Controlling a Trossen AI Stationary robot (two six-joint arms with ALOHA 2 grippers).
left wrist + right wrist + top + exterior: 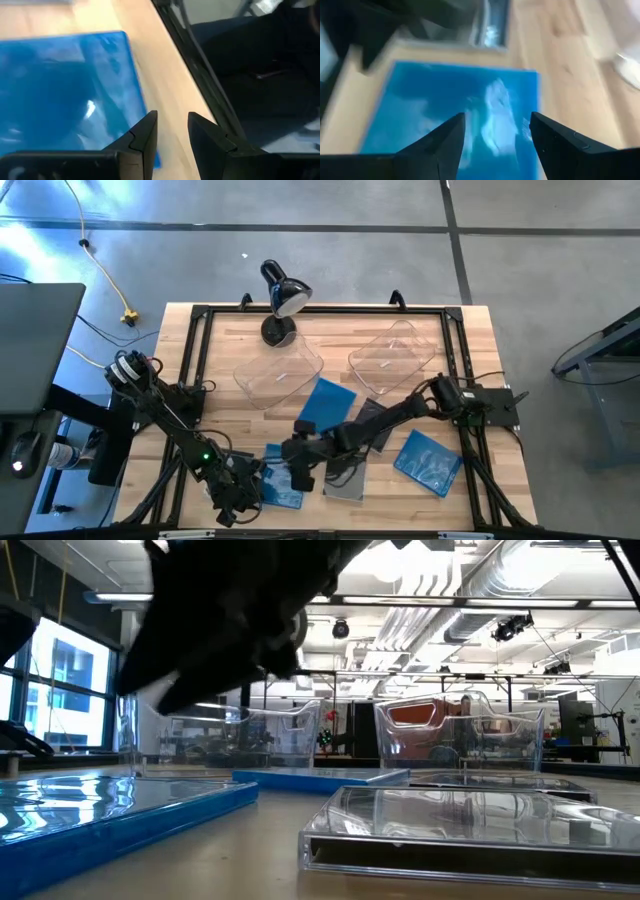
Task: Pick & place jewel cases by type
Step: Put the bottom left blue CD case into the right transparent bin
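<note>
A blue jewel case (283,488) lies flat near the table's front edge, left of the middle. My left gripper (172,131) is low at its edge, open a little, with bare wood between the fingers. My right gripper (496,131) hangs open above this blue case (450,105) with nothing between its fingers; in the high view it (300,472) reaches in from the right. Two more blue cases (326,404) (430,460) and three dark grey ones (347,477) (376,426) lie flat on the table. My left gripper has one finger (144,137) standing over the blue case's side edge (142,107), near a corner, and the other over bare table. The finger hides the spot, so I cannot tell whether it touches the case. The case lies flat on the table.
Two clear plastic bins (280,370) (395,355) stand at the back of the table. A black desk lamp (280,302) stands behind the left bin. A black frame (200,360) runs round the table's edge.
</note>
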